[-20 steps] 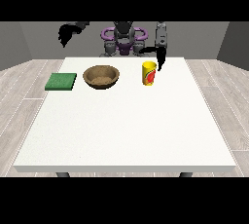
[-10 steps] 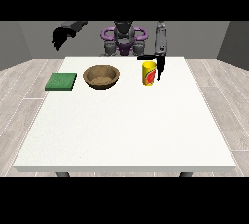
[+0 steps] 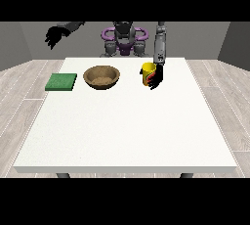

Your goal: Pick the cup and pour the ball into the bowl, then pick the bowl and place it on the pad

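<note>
A yellow cup (image 3: 147,73) with red marks stands upright on the white table (image 3: 127,126), right of centre at the back. No ball shows; the cup's inside is hidden from here. The hand at the view's right (image 3: 157,78) hangs down against the cup's right side, its fingers curling around the cup. A brown wooden bowl (image 3: 101,77) sits left of the cup. Further left lies a flat green pad (image 3: 61,81). The hand at the view's left (image 3: 52,37) is raised high beyond the table's back left corner, open and holding nothing.
The robot's torso (image 3: 124,40) stands behind the table's back edge. Bowl, cup and pad lie in a row along the back of the table. Grey wooden floor surrounds the table.
The hand at the view's right has come down beside the cup's right side. The hand at the view's left has swung further out to the left. Cup, bowl and pad have not moved.
</note>
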Controlling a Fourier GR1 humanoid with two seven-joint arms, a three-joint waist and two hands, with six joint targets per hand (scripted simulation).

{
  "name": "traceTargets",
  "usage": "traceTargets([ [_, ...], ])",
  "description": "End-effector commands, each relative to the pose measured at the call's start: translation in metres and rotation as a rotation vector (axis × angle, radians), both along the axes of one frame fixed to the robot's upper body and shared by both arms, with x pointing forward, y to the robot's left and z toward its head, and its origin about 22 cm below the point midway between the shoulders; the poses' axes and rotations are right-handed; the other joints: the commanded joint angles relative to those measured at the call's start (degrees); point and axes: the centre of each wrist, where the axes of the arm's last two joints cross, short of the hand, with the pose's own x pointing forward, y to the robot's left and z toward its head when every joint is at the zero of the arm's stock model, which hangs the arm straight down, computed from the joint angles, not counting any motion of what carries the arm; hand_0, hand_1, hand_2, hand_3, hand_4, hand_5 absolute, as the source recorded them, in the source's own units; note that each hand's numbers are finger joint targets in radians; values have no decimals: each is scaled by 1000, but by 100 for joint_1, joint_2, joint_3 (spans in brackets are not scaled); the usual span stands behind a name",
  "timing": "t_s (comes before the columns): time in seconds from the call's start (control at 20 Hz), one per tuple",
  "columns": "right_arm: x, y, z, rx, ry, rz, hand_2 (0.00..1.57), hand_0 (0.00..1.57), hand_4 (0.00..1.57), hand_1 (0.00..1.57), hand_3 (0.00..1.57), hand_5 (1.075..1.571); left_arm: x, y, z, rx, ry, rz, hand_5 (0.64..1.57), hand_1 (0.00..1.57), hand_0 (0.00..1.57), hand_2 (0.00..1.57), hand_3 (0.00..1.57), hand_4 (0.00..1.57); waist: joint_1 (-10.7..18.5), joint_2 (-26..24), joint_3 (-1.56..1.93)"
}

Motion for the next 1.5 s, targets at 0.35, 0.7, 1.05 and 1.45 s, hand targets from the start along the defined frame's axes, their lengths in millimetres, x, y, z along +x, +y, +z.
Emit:
traceTargets([
  [0.35, 3, -53, 27, 13, 51, -42, 0, 0, 634, 0, 182, 1566, 20, -13, 8, 201, 34, 91, 1413, 1285, 1285, 1571, 1571, 1408, -100, -377, 2],
  [0.7, -2, -78, -19, 27, 233, -71, 0, 0, 638, 0, 302, 1564, 41, -72, 36, 573, 64, 85, 1502, 1313, 1313, 1571, 1571, 1399, 151, -1372, 36],
  [1.05, 0, -73, -45, 60, 278, -52, 0, 0, 675, 0, 83, 1561, 49, -115, 37, 1004, 95, 78, 1531, 1370, 1370, 1571, 1571, 1455, 212, -1626, 26],
  [1.45, -7, -92, -68, 81, 347, -87, 0, 0, 693, 0, 0, 1558, 58, -176, 63, 1307, 132, 39, 1529, 1365, 1365, 1571, 1571, 1470, 430, -1922, 13],
])
